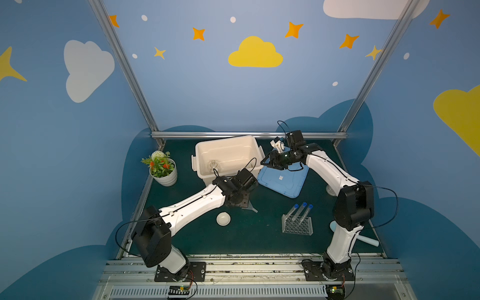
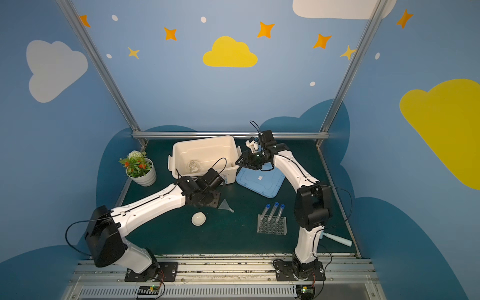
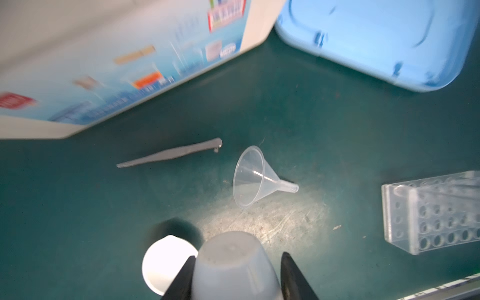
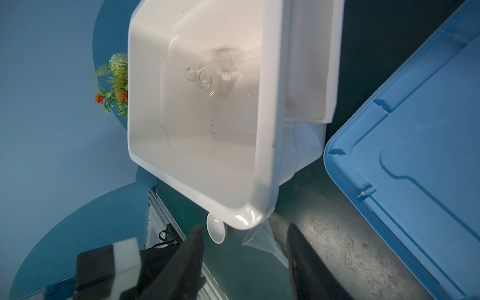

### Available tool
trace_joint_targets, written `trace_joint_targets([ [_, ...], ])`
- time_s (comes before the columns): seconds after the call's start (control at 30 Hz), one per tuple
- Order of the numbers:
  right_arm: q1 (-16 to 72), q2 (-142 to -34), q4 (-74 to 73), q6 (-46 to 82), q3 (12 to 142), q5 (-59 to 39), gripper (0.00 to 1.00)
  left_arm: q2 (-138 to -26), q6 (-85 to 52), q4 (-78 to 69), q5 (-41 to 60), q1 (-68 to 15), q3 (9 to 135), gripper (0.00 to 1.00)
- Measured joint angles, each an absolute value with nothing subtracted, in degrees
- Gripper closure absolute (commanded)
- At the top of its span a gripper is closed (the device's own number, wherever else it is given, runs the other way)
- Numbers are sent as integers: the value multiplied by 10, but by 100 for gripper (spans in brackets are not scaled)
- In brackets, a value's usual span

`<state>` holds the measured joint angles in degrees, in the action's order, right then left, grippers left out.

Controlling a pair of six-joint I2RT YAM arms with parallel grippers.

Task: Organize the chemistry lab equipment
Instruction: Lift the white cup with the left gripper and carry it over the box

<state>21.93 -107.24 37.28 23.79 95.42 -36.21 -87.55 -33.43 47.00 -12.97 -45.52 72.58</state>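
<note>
My left gripper (image 3: 237, 255) is shut on a white cup (image 3: 233, 267), held above the mat just in front of the white bin (image 1: 228, 155). Below it lie the metal tweezers (image 3: 168, 153), a clear funnel (image 3: 249, 176) on its side and a white bowl (image 3: 161, 262). A round glass flask (image 4: 210, 78) sits inside the bin. Three blue-capped test tubes (image 1: 301, 211) stand slanted in the clear holed rack (image 1: 297, 224). My right gripper (image 4: 245, 226) is open and empty, hovering over the bin's right corner beside the blue lid (image 1: 283, 179).
A white potted plant (image 1: 162, 167) stands at the left of the mat. A pale blue scoop with a white handle (image 1: 368, 240) lies behind the right arm near the front right edge. Metal frame posts border the mat.
</note>
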Motion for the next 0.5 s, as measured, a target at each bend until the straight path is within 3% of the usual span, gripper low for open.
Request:
trace_joint_targets([
  [0.5, 219, -1068, 370, 242, 952, -363, 48, -752, -282, 455, -135, -351, 734, 68],
])
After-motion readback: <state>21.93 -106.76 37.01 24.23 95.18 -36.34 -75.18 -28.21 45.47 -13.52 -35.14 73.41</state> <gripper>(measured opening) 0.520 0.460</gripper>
